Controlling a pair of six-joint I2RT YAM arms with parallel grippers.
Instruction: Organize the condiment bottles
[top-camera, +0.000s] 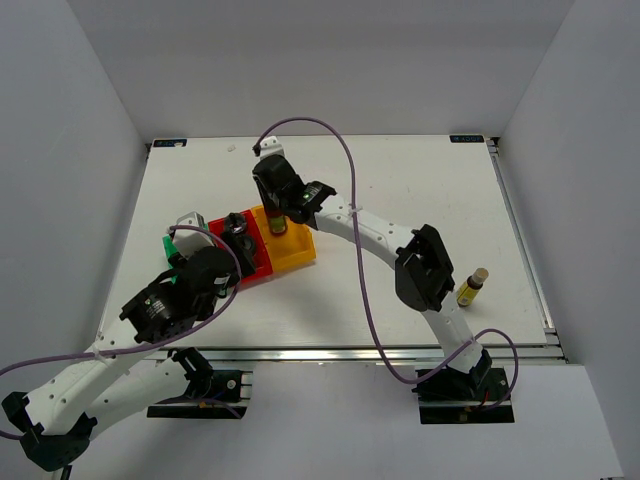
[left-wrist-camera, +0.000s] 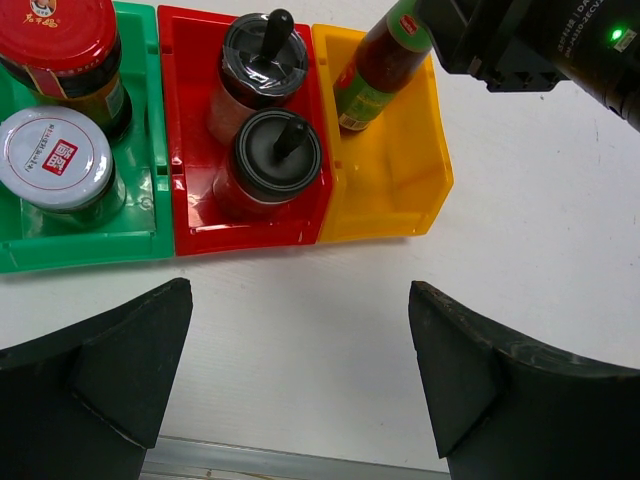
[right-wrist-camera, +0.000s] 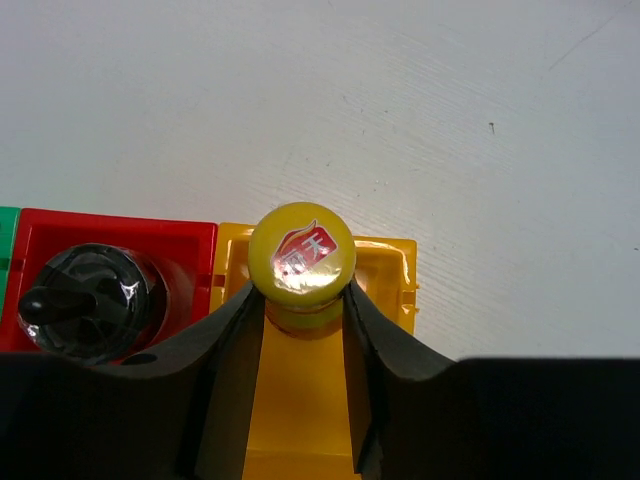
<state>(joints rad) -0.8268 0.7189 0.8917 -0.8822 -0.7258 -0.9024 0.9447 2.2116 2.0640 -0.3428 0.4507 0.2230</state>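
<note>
The slim sauce bottle (left-wrist-camera: 378, 70), with a green neck and a yellow cap (right-wrist-camera: 301, 252), stands tilted in the far end of the yellow bin (left-wrist-camera: 400, 190). My right gripper (right-wrist-camera: 301, 300) is shut on its neck just under the cap. Two black-lidded jars (left-wrist-camera: 265, 50) (left-wrist-camera: 277, 155) sit in the red bin (left-wrist-camera: 190, 215). A red-lidded jar (left-wrist-camera: 58, 25) and a silver-lidded jar (left-wrist-camera: 55, 155) sit in the green bin (left-wrist-camera: 90, 245). My left gripper (left-wrist-camera: 300, 290) is open and empty over the bare table, in front of the bins.
A small yellow bottle with a tan cap (top-camera: 472, 287) stands on the table at the right, beside the right arm's elbow (top-camera: 425, 265). The three bins stand side by side, left of centre. The table's front edge rail (top-camera: 330, 350) runs well in front of them.
</note>
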